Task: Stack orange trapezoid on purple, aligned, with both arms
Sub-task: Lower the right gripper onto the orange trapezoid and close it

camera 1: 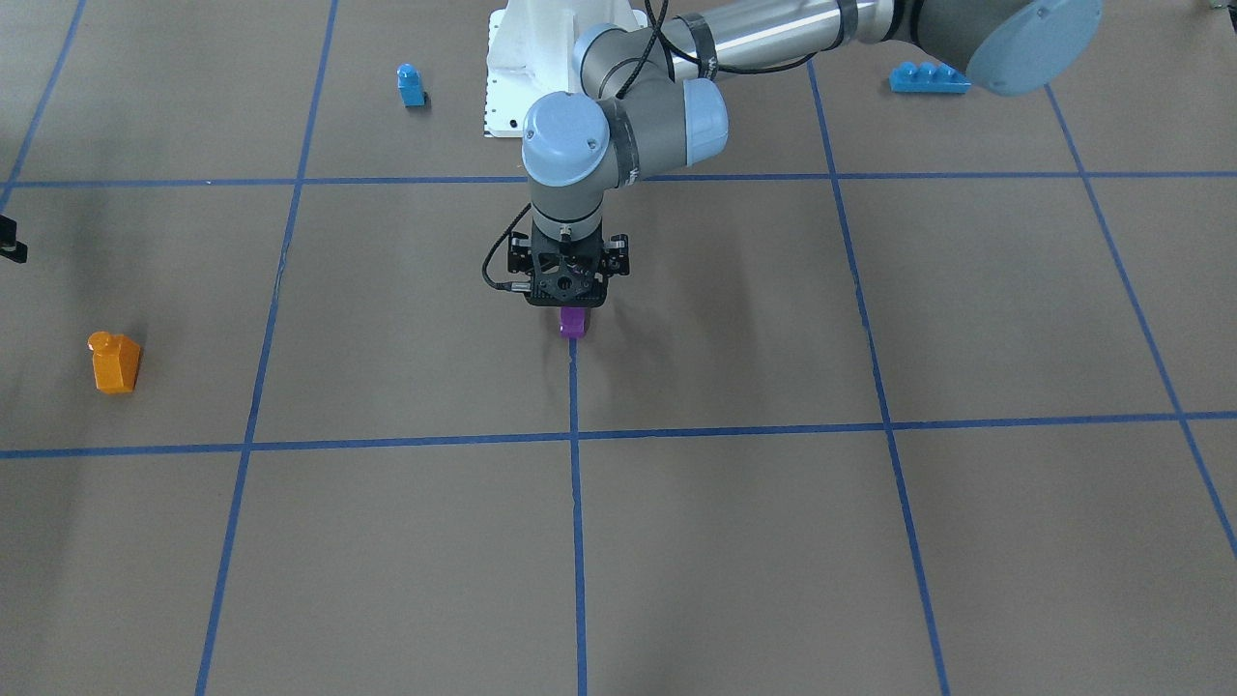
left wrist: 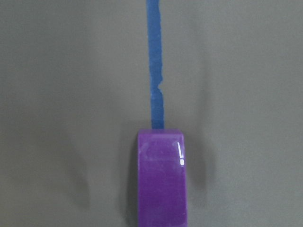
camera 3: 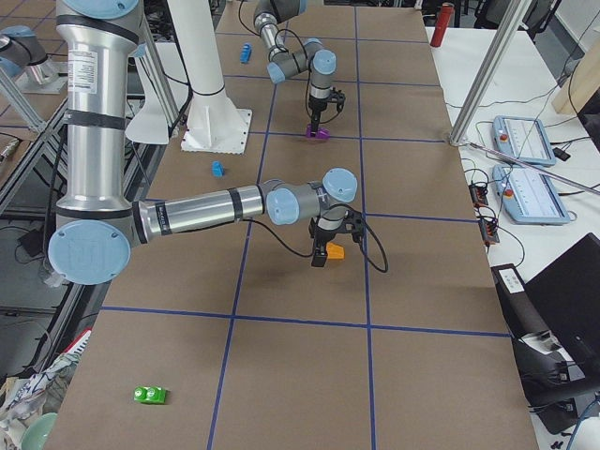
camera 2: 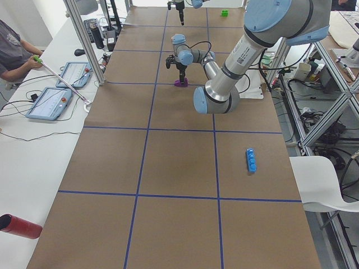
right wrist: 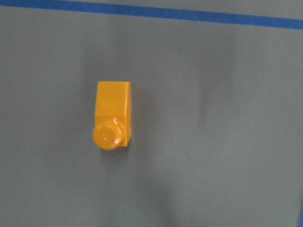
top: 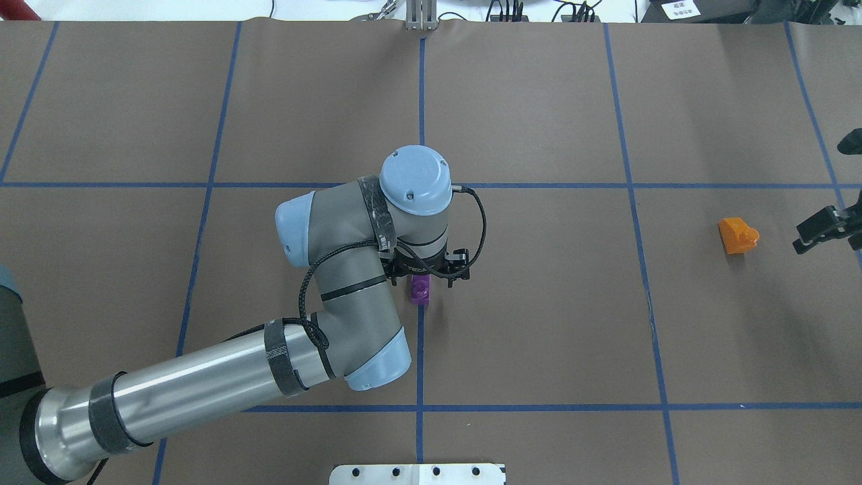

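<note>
The purple block (camera 1: 572, 324) stands on the centre blue tape line (camera 1: 574, 396); it also shows in the overhead view (top: 420, 291) and fills the bottom of the left wrist view (left wrist: 162, 179). My left gripper (camera 1: 568, 290) points straight down right over it; its fingers are wide open, so they do not grip it. The orange trapezoid (camera 1: 114, 362) stands alone, stud up, on the robot's right side (top: 737, 236) (right wrist: 112, 122). My right gripper (top: 825, 229) hovers just beside it at the view's edge, fingers unseen.
A small blue one-stud block (camera 1: 411, 85) and a long blue brick (camera 1: 928, 77) lie near the white robot base (camera 1: 522, 77). A green block (camera 3: 150, 395) sits at the table's right end. Operators' tablets (camera 2: 53, 103) and a red cylinder (camera 2: 19, 226) lie beside the far edge.
</note>
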Robot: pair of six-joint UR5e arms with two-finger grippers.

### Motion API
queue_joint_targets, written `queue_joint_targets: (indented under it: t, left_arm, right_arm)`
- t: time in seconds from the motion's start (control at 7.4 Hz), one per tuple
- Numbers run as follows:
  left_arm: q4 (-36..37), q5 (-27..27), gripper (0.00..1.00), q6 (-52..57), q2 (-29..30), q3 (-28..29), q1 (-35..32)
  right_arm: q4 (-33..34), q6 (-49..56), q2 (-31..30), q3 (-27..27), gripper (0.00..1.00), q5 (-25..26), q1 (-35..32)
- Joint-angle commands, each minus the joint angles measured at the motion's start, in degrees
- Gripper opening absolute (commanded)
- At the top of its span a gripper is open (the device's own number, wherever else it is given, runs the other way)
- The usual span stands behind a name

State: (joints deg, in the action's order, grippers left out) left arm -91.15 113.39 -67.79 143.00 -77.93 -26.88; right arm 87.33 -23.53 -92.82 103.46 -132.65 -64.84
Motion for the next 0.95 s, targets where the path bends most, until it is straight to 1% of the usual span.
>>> queue_joint_targets:
  t: [0.0, 0.14, 0.27, 0.41, 0.54, 0.81]
  left_arm:
    - [0.0, -0.1, 1.00, -0.2, 0.0, -0.1, 0.0]
    - [-0.1, -0.1, 1.00, -0.6, 0.0, -0.1, -0.1]
    - [-0.1, -0.1, 1.00, -0.6, 0.0, -0.1, -0.2]
    - [0.0, -0.1, 1.00, -0.6, 0.1, -0.2, -0.2]
    - [-0.1, -0.1, 1.00, -0.6, 0.1, -0.2, -0.2]
    - [-0.1, -0.1, 1.00, -0.6, 0.0, -0.2, -0.2]
  right_arm:
    - [-2.3, -4.6, 4.8, -3.2, 1.00, 4.7, 4.9]
    - [-2.4, -4.5, 6.6, -5.9, 1.00, 5.0, 5.4]
    - [-5.4, -4.8, 7.6, -8.1, 1.00, 5.0, 6.5]
    - [-8.2, -4.8, 8.9, -11.8, 0.99, 4.9, 6.8]
    - [-10.4, -4.9, 8.9, -13.5, 0.99, 4.9, 6.9]
    - [-10.8, -4.8, 8.9, -15.3, 0.99, 4.9, 7.7]
